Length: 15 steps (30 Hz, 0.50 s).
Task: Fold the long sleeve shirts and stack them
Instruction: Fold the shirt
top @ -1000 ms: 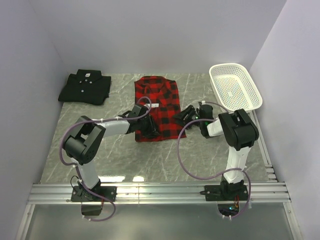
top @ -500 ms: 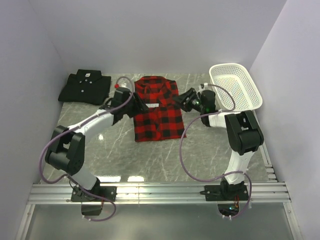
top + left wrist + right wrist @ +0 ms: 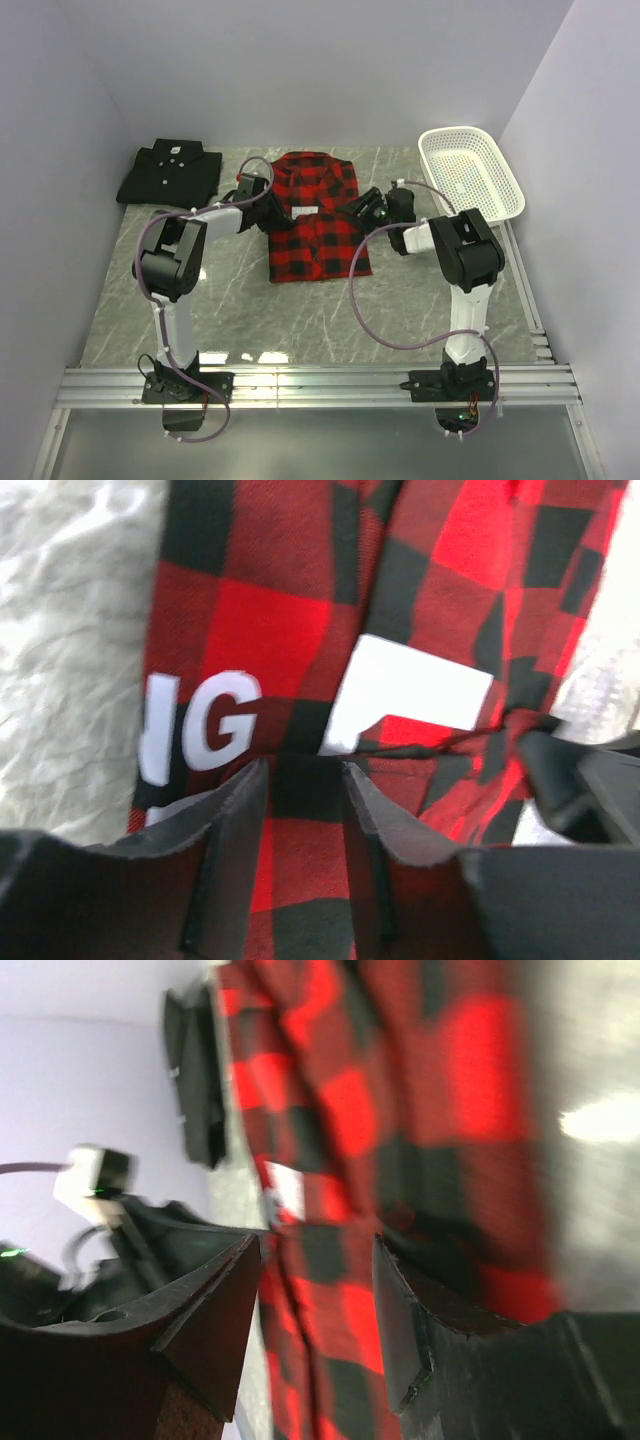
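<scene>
The red-and-black plaid long sleeve shirt (image 3: 320, 240) lies folded at the table's middle, white letters (image 3: 205, 725) on its front. The black shirt (image 3: 170, 172) lies folded at the far left, apart from it. My left gripper (image 3: 270, 207) sits low on the plaid's left edge. In the left wrist view its jaws (image 3: 300, 770) stand partly apart with plaid cloth (image 3: 260, 630) filling the gap; whether they pinch it does not show. My right gripper (image 3: 360, 210) is at the plaid's right edge. Its jaws (image 3: 318, 1245) are half open over the plaid (image 3: 480, 1060).
A white mesh basket (image 3: 470, 175) stands at the far right, close behind the right arm. The side walls close in on both sides. An aluminium rail (image 3: 320, 385) with both arm bases runs along the near edge.
My left gripper went from the plaid's lower left corner up to its left edge. My right gripper moved back along the shirt's right edge. The shirt's lower right corner has not changed.
</scene>
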### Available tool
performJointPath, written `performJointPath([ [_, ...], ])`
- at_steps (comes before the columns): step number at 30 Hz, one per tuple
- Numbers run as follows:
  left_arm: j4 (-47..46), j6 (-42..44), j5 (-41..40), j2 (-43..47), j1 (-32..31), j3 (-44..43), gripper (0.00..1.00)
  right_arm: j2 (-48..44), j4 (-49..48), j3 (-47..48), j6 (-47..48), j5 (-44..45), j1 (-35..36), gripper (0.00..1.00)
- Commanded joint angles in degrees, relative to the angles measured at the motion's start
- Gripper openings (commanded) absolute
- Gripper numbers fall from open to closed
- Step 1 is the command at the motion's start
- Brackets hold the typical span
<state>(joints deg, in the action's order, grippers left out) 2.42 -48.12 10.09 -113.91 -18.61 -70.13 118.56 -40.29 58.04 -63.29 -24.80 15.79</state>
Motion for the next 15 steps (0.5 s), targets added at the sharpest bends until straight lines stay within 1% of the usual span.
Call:
performJointPath([
  [1, -2.0, 1.4, 1.1, -0.7, -0.4, -1.9, 0.42, -0.8, -4.2, -4.7, -1.7, 4.8, -2.1, 0.56],
  [2, -1.9, 1.4, 1.2, -0.1, -0.4, -1.6, 0.45, -1.2, -5.9, -7.0, -2.3, 5.7, -3.0, 0.56],
  [4, -2.0, 1.6, 1.1, 0.8, -0.4, -0.8, 0.47, -2.0, -7.2, -8.7, -3.2, 6.2, -3.7, 0.56],
  [5, -2.0, 1.8, 0.9, 1.7, -0.3, -0.9, 0.51, -2.4, -7.1, -9.2, -3.2, 6.2, -3.8, 0.56],
  [7, -2.0, 2.3, 0.6, 3.1, -0.4, -1.4, 0.55, -3.4, -5.9, -9.0, -1.7, 5.6, -4.1, 0.56],
  [10, -0.5, 5.2, -1.8, 5.8, -0.4, -3.4, 0.67, -7.6, -2.7, -8.4, 1.0, 4.0, -3.8, 0.56],
  [11, 0.4, 6.2, -2.7, 6.8, -0.4, -4.2, 0.76, -8.7, -1.6, -8.6, 2.4, 3.4, -3.9, 0.56],
  [13, 1.5, 9.3, -5.5, 7.2, -0.4, -6.6, 0.86, -11.8, -0.5, -8.8, 3.8, 1.1, -3.7, 0.57],
  [14, 1.8, 10.3, -7.8, 7.3, -0.4, -7.8, 0.94, -12.8, 1.2, -9.2, 5.3, 0.3, -3.1, 0.57],
  [15, 1.6, 11.3, -8.5, 7.2, -0.4, -8.4, 0.97, -13.9, 2.6, -9.3, 6.2, -0.6, -2.8, 0.57],
])
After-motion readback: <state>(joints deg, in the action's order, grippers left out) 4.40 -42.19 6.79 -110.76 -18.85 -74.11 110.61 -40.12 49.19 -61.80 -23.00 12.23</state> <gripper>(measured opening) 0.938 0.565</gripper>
